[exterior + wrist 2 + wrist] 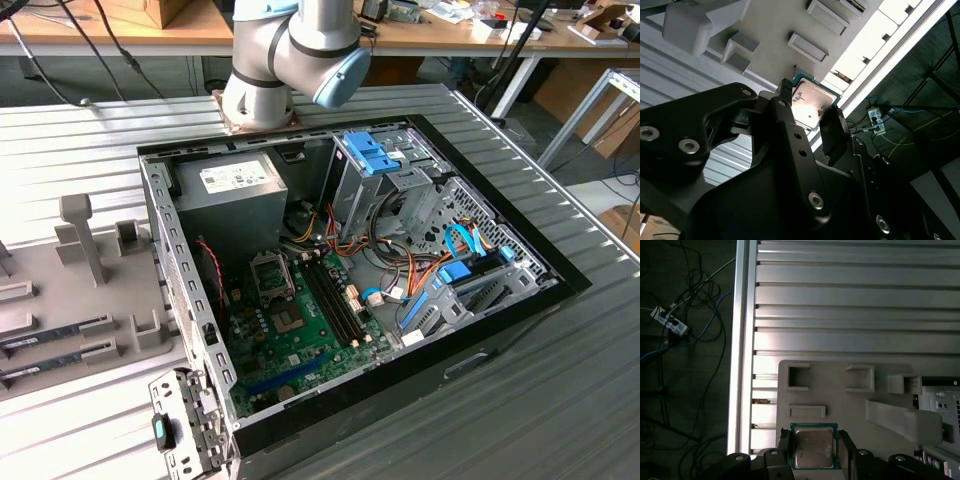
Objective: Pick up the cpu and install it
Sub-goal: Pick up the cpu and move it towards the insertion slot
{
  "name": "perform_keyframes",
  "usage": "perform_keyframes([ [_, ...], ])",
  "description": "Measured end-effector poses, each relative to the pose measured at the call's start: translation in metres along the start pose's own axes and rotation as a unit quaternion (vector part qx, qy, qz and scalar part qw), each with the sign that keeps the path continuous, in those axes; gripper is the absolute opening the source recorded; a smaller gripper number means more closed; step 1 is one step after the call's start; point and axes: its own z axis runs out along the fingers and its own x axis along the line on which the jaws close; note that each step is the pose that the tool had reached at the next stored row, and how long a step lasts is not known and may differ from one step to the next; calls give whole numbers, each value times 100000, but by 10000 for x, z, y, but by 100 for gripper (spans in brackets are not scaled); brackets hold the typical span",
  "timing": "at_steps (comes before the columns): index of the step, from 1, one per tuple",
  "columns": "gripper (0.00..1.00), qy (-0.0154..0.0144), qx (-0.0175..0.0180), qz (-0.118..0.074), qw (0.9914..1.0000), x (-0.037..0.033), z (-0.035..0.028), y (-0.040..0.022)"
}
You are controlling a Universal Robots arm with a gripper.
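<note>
The cpu (pixel 813 447), a small square chip with a silvery top and a green rim, lies between the black fingers (pixel 847 452) of my gripper (pixel 814 449), over the grey holder tray (pixel 840 405). In the second wrist view the fingertips (pixel 832 122) press on two opposite edges of the cpu (pixel 812 102), so my gripper (pixel 809 106) is shut on it. The chip hangs in the air well above the tray. In the exterior view the open computer case (pixel 350 290) shows the green motherboard (pixel 300 345) with its square socket (pixel 272 276).
The holder tray (pixel 90 300) lies at the exterior view's left, with upright posts and memory sticks (pixel 55 335) in slots. Inside the case are a grey power-supply box (pixel 235 190), drive cages (pixel 385 175) and cable bundles. The ribbed table's edge (pixel 740 365) runs close to the tray.
</note>
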Motion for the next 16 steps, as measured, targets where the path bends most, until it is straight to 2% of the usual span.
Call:
perform_keyframes([
  [3,47,4,-336,6,99999,-1,-53,6],
  [9,47,-1,-758,13,99997,-2,-108,11],
  [10,47,-6,-939,15,99996,-3,-124,13],
  [16,47,-15,-1443,25,99990,-4,-176,18],
])
